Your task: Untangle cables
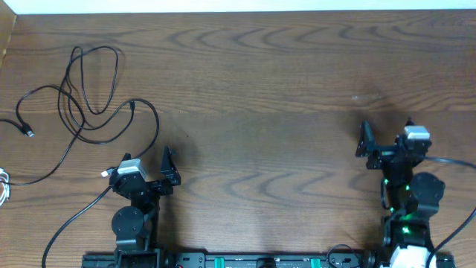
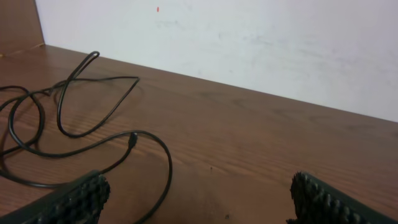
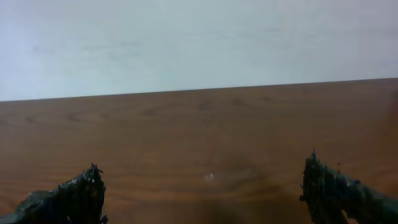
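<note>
**Left end effector** (image 1: 146, 160) – near edge of the table (image 1: 260, 74), left side. Jaws spread wide, nothing between them. In its wrist view the two ribbed fingers (image 2: 78, 198) sit at the bottom corners with wood and part of a black cable seen through the gap.

**Right end effector** (image 1: 387, 135) – near edge, right side, well apart from the left one. Jaws likewise wide apart and empty; its wrist view shows only wood grain and the pale wall ahead of it.

**Black cables** (image 1: 89, 100) – loose overlapping loops on the table's left part, beyond the left end effector and apart from it. One small plug end (image 1: 132, 106) lies at the loop nearest that end effector, and another plug (image 1: 30, 134) lies towards the left edge. The left wrist view shows the loops (image 2: 93, 124) crossing one another.

**White cable** (image 1: 4, 186) – only a small part shows at the far left edge, and its layout cannot be told.

**Wall** (image 2: 249, 37) – pale, behind the table's far edge.
</note>
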